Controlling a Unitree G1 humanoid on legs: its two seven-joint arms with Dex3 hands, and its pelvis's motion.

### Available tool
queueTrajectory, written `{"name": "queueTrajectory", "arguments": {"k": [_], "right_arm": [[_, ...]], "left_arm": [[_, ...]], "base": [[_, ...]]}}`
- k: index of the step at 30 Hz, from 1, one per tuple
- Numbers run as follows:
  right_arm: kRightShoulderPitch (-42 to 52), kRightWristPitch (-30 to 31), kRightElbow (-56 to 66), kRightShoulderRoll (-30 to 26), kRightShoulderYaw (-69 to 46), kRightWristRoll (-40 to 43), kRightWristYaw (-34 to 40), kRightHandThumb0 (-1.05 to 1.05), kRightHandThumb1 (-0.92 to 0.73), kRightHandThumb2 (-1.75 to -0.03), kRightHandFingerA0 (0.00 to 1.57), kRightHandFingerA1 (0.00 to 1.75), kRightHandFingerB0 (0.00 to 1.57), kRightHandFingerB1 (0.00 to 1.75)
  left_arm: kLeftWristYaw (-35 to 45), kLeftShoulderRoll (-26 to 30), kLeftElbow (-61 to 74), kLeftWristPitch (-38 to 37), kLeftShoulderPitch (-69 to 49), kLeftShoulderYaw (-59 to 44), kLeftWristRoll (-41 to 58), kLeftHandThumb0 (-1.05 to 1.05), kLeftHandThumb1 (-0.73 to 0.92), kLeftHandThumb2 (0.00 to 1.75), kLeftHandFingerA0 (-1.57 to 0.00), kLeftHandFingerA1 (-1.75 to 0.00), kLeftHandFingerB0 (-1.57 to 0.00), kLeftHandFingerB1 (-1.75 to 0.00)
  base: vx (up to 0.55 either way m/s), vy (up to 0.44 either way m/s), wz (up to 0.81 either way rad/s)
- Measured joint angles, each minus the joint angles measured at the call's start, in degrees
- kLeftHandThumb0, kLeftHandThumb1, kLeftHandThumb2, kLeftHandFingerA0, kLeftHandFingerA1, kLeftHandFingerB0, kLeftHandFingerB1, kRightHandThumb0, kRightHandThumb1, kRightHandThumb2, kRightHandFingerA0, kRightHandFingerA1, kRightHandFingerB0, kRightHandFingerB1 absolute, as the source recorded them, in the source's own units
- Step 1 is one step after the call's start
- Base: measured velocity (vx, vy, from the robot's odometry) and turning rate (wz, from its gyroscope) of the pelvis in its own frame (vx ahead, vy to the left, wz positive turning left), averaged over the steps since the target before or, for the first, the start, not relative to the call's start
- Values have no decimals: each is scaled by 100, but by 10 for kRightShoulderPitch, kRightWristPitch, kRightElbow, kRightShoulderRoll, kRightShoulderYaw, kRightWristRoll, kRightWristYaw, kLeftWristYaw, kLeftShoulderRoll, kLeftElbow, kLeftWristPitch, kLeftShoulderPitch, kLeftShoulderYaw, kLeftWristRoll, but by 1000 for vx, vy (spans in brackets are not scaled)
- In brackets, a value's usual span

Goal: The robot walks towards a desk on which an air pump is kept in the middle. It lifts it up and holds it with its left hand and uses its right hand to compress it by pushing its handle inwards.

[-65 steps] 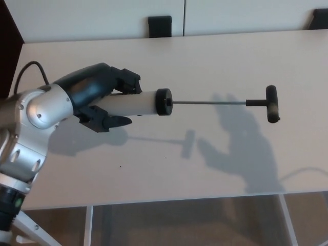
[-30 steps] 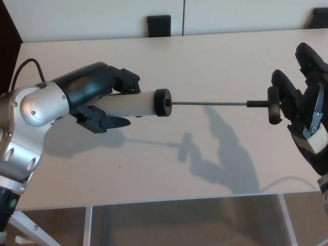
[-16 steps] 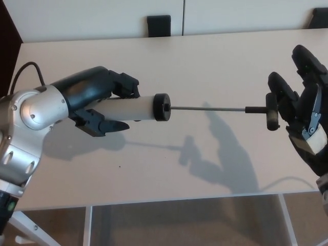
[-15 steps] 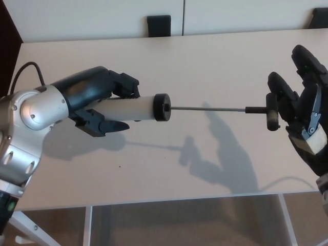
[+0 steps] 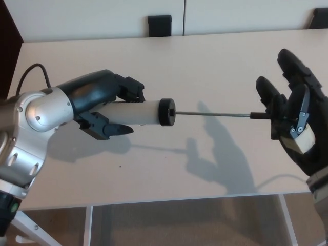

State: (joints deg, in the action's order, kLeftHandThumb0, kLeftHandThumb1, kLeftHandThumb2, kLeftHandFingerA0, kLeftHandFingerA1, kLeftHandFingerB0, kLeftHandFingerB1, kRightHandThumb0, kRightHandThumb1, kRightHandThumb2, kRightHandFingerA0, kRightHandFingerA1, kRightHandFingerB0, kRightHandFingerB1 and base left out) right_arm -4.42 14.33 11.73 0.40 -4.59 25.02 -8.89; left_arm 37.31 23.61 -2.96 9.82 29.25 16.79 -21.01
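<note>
the pale desk [image 5: 205,56] fills the view, with two dark chair backs [image 5: 159,24] just beyond its far edge. above it the air pump [image 5: 148,112] is held clear of the surface, its shadow falling on the desk below. the pump's long axis runs nearly straight across the robot, left to right: the white barrel sits at the robot's left, ending in a black end cap [image 5: 167,111], and a thin metal rod [image 5: 212,114] runs out from that cap toward the right, still extended a long way.

the left hand [image 5: 110,105] is wrapped around the far end of the barrel, fingers above and thumb below. the right hand [image 5: 292,120] stands at the rod's outer end with its fingers spread and raised, palm facing back along the rod. the handle is hidden behind that palm, so whether the palm is touching it cannot be made out; the hand grips nothing.

so the push ought to run straight along the rod toward the left hand, which lies directly opposite. any sideways lean would probably bend the rod or twist the barrel in the left hand's hold.
</note>
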Motion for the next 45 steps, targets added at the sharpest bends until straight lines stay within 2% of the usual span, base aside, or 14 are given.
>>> {"name": "queueTrajectory", "arguments": {"k": [13,14,16,24,28,30,37,38,40,41,42,43,44,45], "right_arm": [[-25,-8,-26,22,16,-8,2,-82,-81,-112,0,19,0,15],[-26,-9,-27,23,17,-9,2,-80,-83,-112,0,20,0,15],[-27,-10,-27,27,18,-10,2,-79,-83,-112,1,21,1,16],[-28,-12,-27,39,29,-23,11,-81,-82,-112,0,21,0,16],[-29,-13,-27,41,37,-35,16,-82,-82,-110,5,24,5,17],[-29,-13,-27,42,41,-41,18,-80,-83,-111,4,22,4,17],[-33,-19,-23,34,66,-84,30,-80,-86,-113,6,23,6,19],[-33,-20,-22,32,70,-91,31,-83,-85,-113,6,22,6,17],[-34,-23,-21,24,80,-105,34,-83,-85,-113,6,22,6,17],[-34,-25,-20,21,85,-113,35,-83,-84,-114,6,22,6,18],[-34,-27,-19,17,89,-119,36,-83,-84,-114,6,22,6,18],[-34,-28,-18,15,94,-126,38,-80,-83,-115,5,25,5,21],[-35,-29,-17,13,97,-131,39,-80,-83,-115,5,25,5,21],[-36,-31,-16,11,102,-139,41,-80,-83,-115,5,25,5,22]], "left_arm": [[-6,-35,-15,14,24,20,-7,-14,81,73,-93,-147,-75,-130],[-6,-38,-17,14,25,21,-7,-15,83,71,-92,-141,-71,-127],[-8,-42,-20,14,28,24,-7,-15,82,73,-92,-141,-72,-127],[-14,-53,-37,9,41,40,-9,-21,82,69,-91,-144,-70,-126],[-23,-53,-41,2,46,54,-16,-21,83,65,-90,-145,-66,-126],[-25,-53,-41,-1,47,58,-18,-19,83,65,-86,-148,-65,-130],[-28,-57,-41,-1,48,72,-28,-19,83,67,-87,-146,-66,-130],[-28,-57,-40,-1,48,74,-29,-18,82,70,-85,-137,-71,-119],[-28,-58,-41,-1,49,75,-31,-18,82,70,-85,-137,-71,-119],[-28,-58,-41,-1,50,76,-31,-14,83,72,-84,-105,-75,-111],[-28,-58,-41,-1,50,77,-32,-14,83,72,-84,-105,-75,-111],[-28,-58,-41,-1,51,77,-33,-24,84,64,-87,-91,-79,-83],[-28,-58,-40,-1,52,78,-33,-24,84,64,-87,-91,-79,-83],[-28,-58,-40,-1,54,78,-33,-25,84,64,-87,-98,-78,-87]], "base": [[0,0,0],[0,0,0],[0,0,0],[0,0,0],[0,0,0],[0,0,0],[0,0,0],[0,0,0],[0,0,0],[0,0,0],[0,0,0],[0,0,0],[0,0,0],[0,0,0]]}}
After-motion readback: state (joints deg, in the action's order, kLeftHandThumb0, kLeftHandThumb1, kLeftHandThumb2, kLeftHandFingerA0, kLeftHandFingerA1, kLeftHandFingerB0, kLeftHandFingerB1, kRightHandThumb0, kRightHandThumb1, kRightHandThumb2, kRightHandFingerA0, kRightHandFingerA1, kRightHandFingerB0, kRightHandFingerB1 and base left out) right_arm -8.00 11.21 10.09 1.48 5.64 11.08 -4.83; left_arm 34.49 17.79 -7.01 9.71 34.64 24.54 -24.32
